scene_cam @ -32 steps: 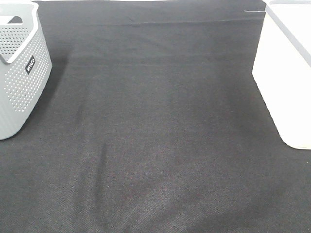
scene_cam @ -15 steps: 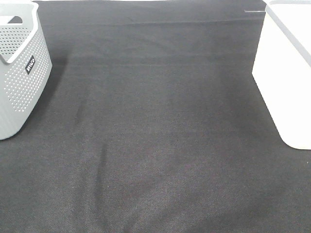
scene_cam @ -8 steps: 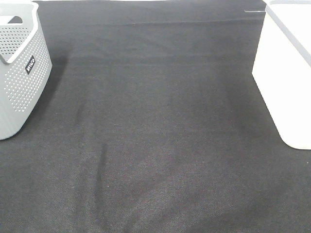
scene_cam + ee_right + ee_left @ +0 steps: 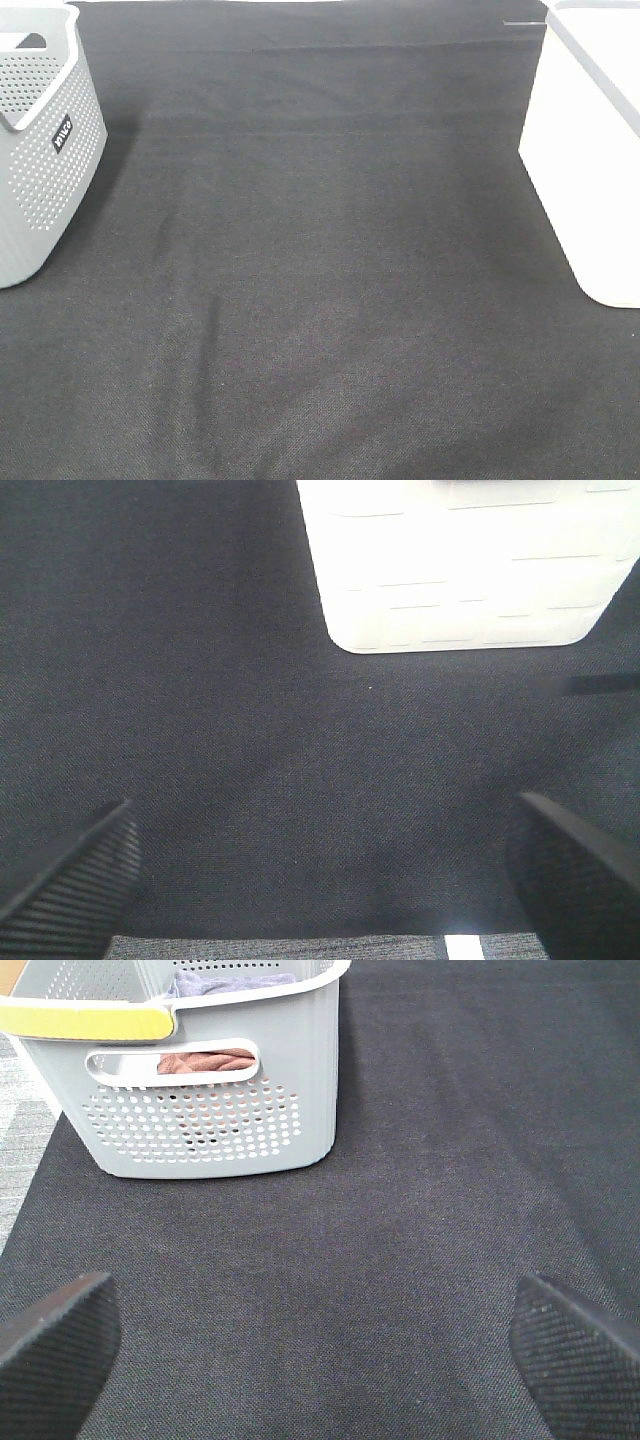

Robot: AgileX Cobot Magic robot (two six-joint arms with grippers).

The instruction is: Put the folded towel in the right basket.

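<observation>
A white basket [image 4: 590, 140] stands at the right edge of the black cloth; it also shows in the right wrist view [image 4: 460, 560]. A grey perforated basket [image 4: 40, 150] stands at the left. In the left wrist view this grey basket [image 4: 200, 1090] holds a pinkish-brown towel [image 4: 205, 1061] seen through its handle slot, and a purple-grey towel [image 4: 235, 980] near its rim. My left gripper [image 4: 320, 1350] is open and empty, short of the grey basket. My right gripper [image 4: 320, 870] is open and empty, short of the white basket. Neither gripper shows in the exterior view.
A black cloth [image 4: 330, 280] covers the table between the two baskets, with shallow creases at the lower left. The cloth's near edge and grey floor [image 4: 300, 948] show in the right wrist view. A yellow band [image 4: 85, 1020] runs along the grey basket's rim.
</observation>
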